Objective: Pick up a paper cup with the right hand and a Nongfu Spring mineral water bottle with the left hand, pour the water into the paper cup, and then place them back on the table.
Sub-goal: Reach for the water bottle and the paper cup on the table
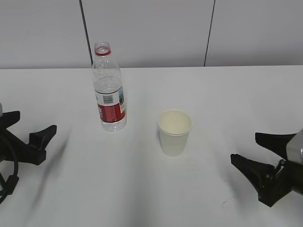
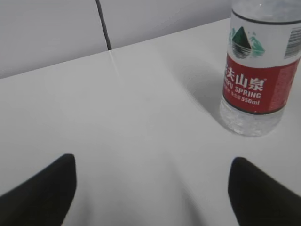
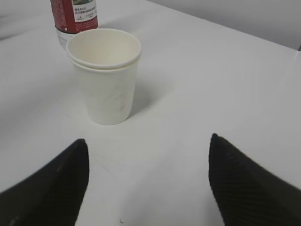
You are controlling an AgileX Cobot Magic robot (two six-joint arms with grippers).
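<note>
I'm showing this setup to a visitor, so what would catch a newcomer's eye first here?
First the Nongfu Spring mineral water bottle, uncapped and upright at the rear left of the table, its red label the only strong colour. Next the paper cup, standing empty to its right and nearer the camera. At the near edges, the left gripper and right gripper are open, holding nothing.

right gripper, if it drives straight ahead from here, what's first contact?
Probably the paper cup. The right gripper is open, and the cup stands ahead, somewhat left of centre between the fingers. The bottle is behind it. Depth is unclear, so the left finger might clip the cup.
</note>
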